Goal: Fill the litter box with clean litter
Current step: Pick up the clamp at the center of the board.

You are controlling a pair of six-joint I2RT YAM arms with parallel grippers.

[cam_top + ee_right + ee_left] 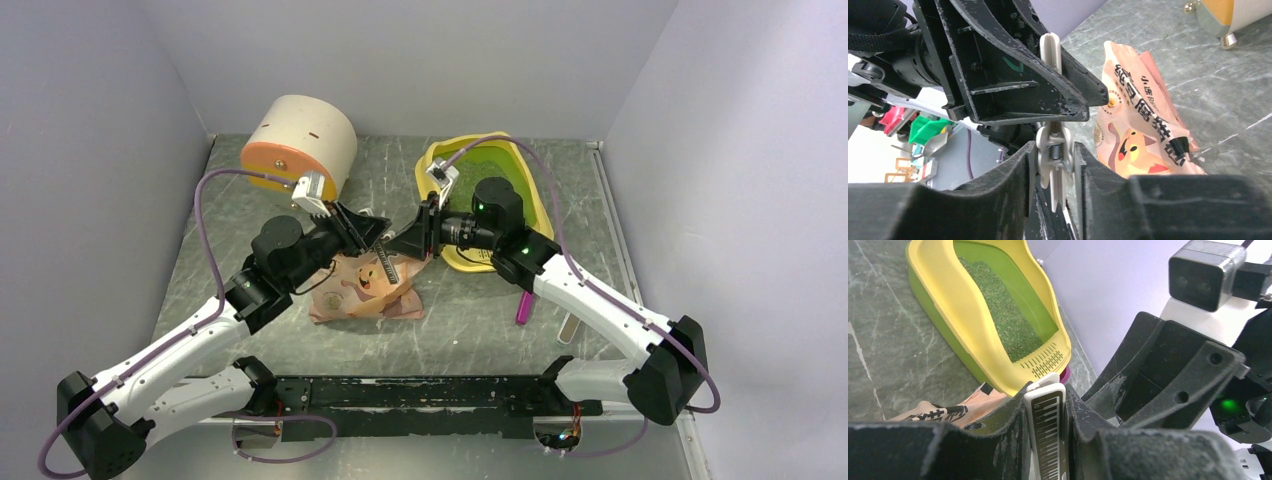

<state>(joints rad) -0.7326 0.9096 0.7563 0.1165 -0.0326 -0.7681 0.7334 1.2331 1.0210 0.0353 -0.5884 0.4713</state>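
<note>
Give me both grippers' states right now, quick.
Left gripper: closed, holding the white bag clip by its ruled strip.
Right gripper: closed on the same clip's spring end.

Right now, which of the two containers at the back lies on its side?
The cream cylinder with the orange end, back left; that end faces forward. The yellow litter box, back right, sits flat with its opening up.

Robot lab booth, plain pale walls (400, 50) around a grey marbled table (470, 330), black mounting rail (430, 392)
</note>
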